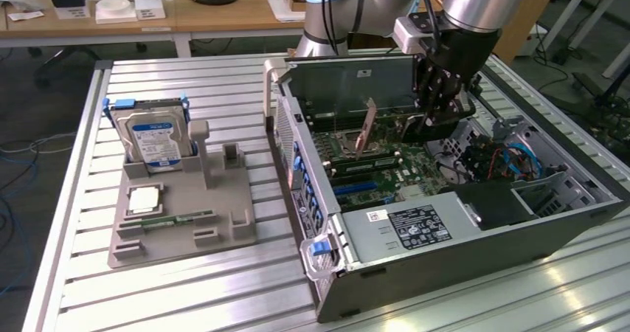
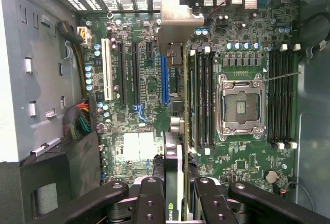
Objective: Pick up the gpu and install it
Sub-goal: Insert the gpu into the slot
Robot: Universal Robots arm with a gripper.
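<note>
Closest to the lens, black gripper (image 2: 178, 198) fingers (image 2: 149, 201) clamped from both sides on the upper edge of the gpu (image 2: 174, 149), with part of the NVIDIA mark readable on the card between them. Held edge-on and upright inside the open computer case (image 1: 473, 280), over the motherboard (image 2: 139, 105), between the blue slot (image 2: 164, 80) and the bank of black memory slots (image 2: 201, 100); silvery end bracket (image 2: 178, 20) toward the vented wall of the case. Cannot tell whether seated in a slot or just above it. Beyond the memory slots, bare CPU socket (image 2: 240, 105) with its metal frame; farther the other way, a white slot (image 2: 108, 69). In the exterior view, black-and-white label (image 1: 418, 225) on the grey power supply (image 1: 369, 240), print too small to read, and a small white sticker (image 1: 374, 215) beside it. Well apart, toward the exterior view's left on the slotted metal surface (image 1: 197, 295), grey holder (image 1: 226, 206) with a silver hard drive (image 1: 153, 136) standing upright, blue label unreadable, plus a small green memory stick (image 1: 177, 219) standing on its long edge.
</note>
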